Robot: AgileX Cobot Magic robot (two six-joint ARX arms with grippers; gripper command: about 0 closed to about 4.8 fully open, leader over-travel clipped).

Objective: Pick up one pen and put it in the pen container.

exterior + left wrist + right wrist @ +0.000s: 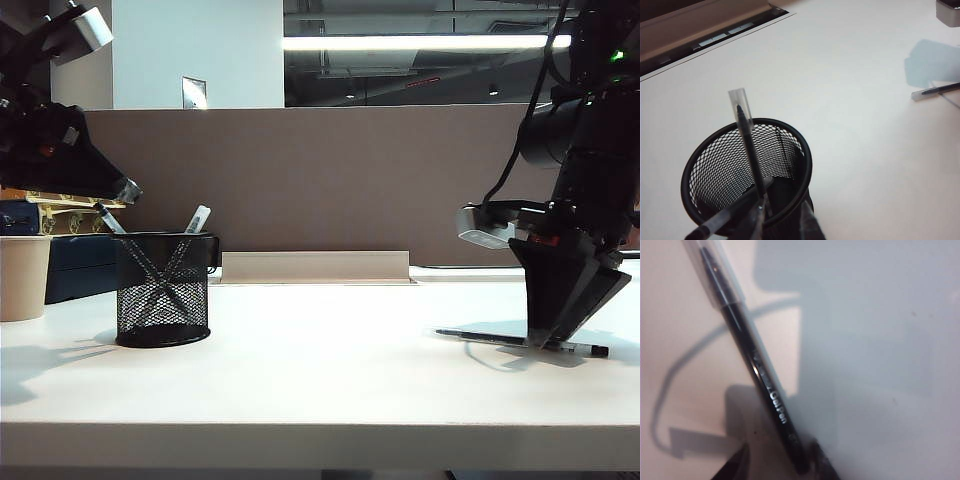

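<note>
A clear-barrelled pen (pixel 500 337) (pixel 935 91) lies flat on the white table at the right. My right gripper (pixel 545 342) (pixel 777 467) is down at the tabletop, open and straddling the pen (pixel 755 365). The pen's dark end runs close along one of the fingers (pixel 822 465). The black mesh pen container (pixel 163 290) (pixel 790 145) stands on the left. Two pens lean crossed inside it, one with a clear cap (pixel 740 105). My left gripper (pixel 128 190) (pixel 782 227) hovers just above the container's rim, open, holding nothing.
A beige cup (pixel 22 277) stands at the far left beside the container, with a dark blue box (pixel 80 262) behind it. A brown partition (pixel 320 170) with a cable slot (pixel 315 267) closes off the back of the table.
</note>
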